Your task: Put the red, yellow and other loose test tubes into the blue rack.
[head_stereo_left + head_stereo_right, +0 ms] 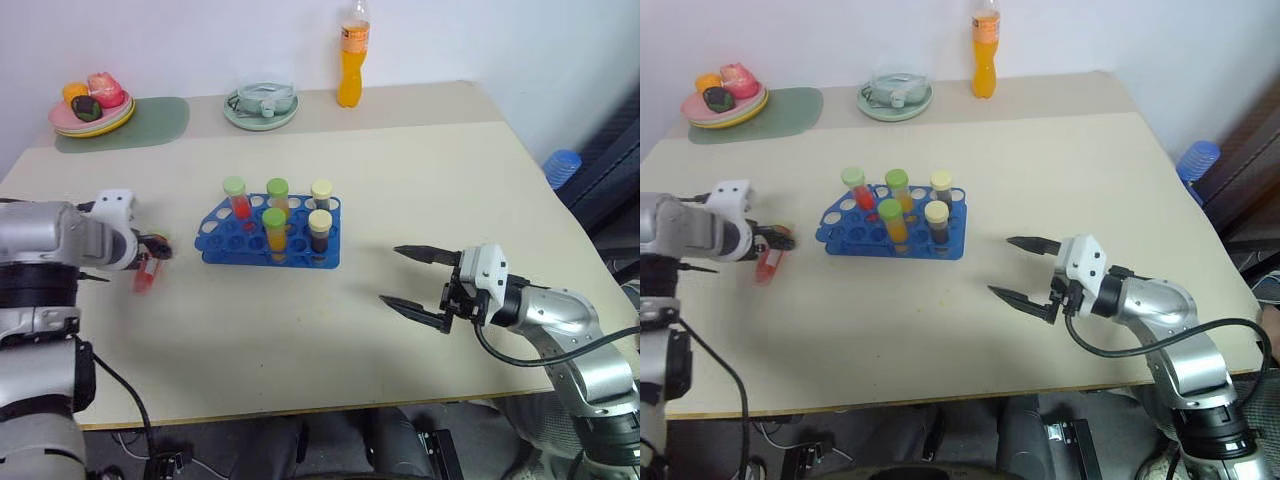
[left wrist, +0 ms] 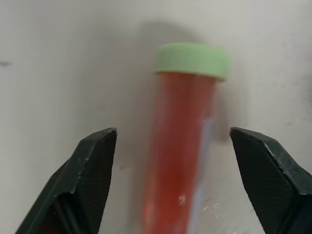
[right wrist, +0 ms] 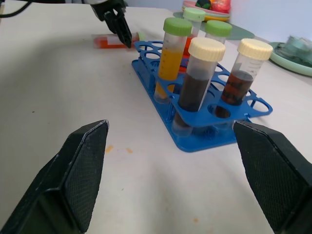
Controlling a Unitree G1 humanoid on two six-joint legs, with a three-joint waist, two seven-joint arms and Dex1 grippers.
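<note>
Lying: smooth cylindrical red tube

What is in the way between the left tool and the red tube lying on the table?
Nothing visible. The left tool is open, one finger on each side of the red tube lying on the table, with only bare gaps between fingers and tube.

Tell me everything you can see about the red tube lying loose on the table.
The red tube is clear plastic, filled with red liquid and closed by a pale green cap. It lies flat on the beige table, off the left end of the blue rack. The left gripper straddles it, fingers apart, not yet touching.
</note>
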